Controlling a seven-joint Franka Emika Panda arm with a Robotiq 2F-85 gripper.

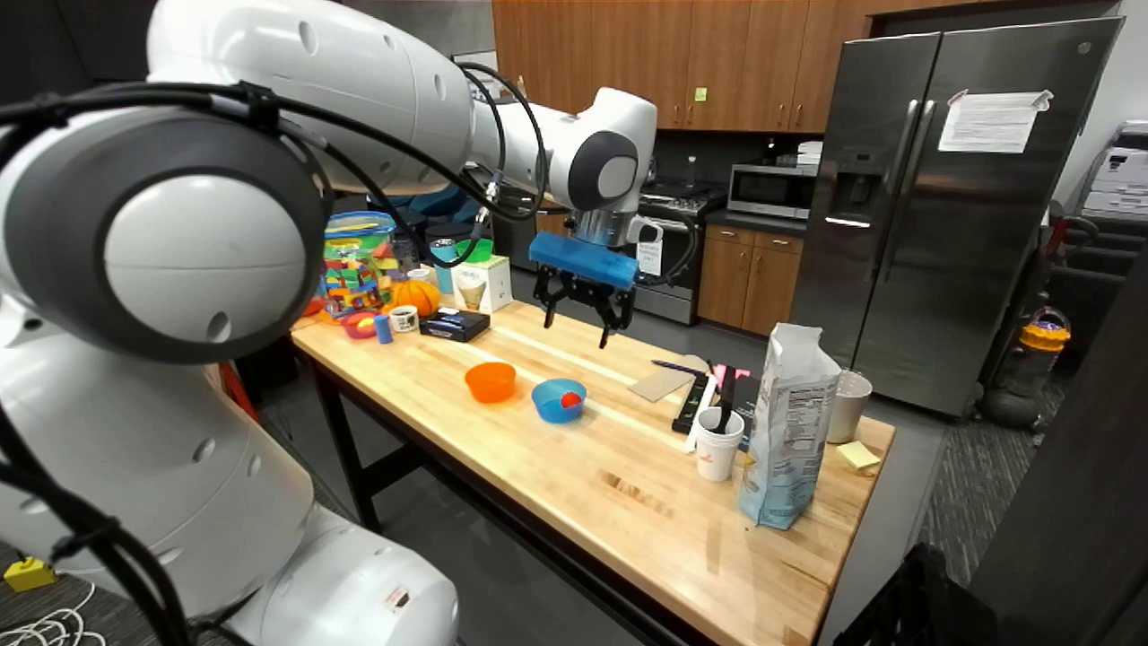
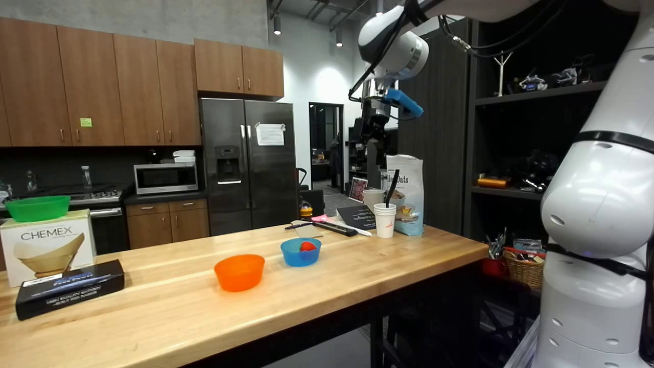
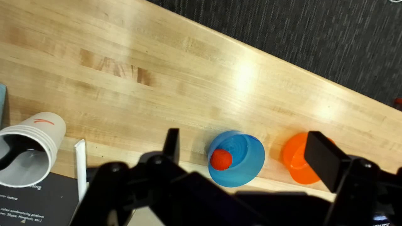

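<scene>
Hangs high over the tabletop (image 1: 583,467), with the tool (image 1: 576,333) spread and its fingers (image 3: 325,161) well apart, framing the blue bowl (image 3: 248,169) between them in the wrist view. Leaves open air down to the bowl. Gives a broad stretch of tabletop from the blue bowl to the near edge (image 3: 273,58), with dark carpet (image 3: 298,34) beyond. Includes a red ball (image 3: 221,159) inside the blue bowl, toward its right side, and an orange bowl (image 1: 491,384) just left, apart. Shows stacked paper cups (image 2: 384,222) at right with a black utensil (image 2: 392,189) inside, near a bag labelled Oats (image 2: 414,189). Shows, toward the left end, a green bowl (image 2: 38,208) atop a Chemex box (image 2: 46,243).
</scene>
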